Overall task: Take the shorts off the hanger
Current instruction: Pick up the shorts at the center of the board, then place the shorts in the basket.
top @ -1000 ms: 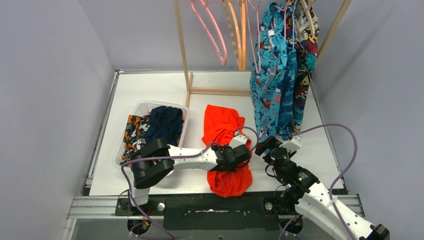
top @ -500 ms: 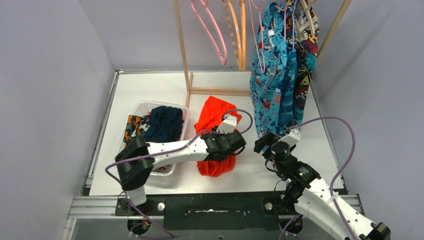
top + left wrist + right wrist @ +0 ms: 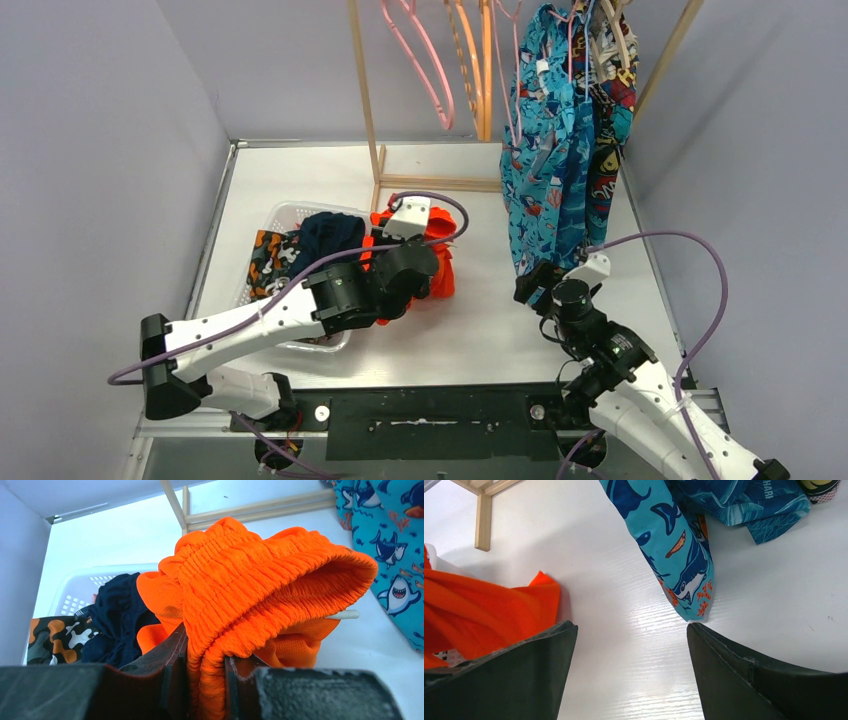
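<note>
My left gripper [image 3: 405, 262] is shut on the plain orange-red shorts [image 3: 436, 272], pinching the ribbed waistband [image 3: 240, 580] between its jaws [image 3: 206, 680], beside the white basket [image 3: 278, 215]. Navy shorts [image 3: 330, 240] and black orange-white print shorts [image 3: 264, 262] lie in the basket. Teal-blue patterned shorts [image 3: 545, 170] and comic print shorts [image 3: 608, 160] hang from hangers on the rack at the back right. My right gripper [image 3: 532, 285] is open and empty just below the hem of the teal shorts [image 3: 679, 555], above the bare table [image 3: 631, 655].
A wooden rack [image 3: 365, 100] stands at the back with empty pink [image 3: 420, 60] and orange hangers [image 3: 475, 60]. Grey walls close in left, right and behind. The table's near edge has a metal rail [image 3: 420, 412].
My left gripper has carried the orange-red shorts up and left from the table's front middle to the basket's right edge. My right gripper has shifted slightly toward the hanging teal shorts.
</note>
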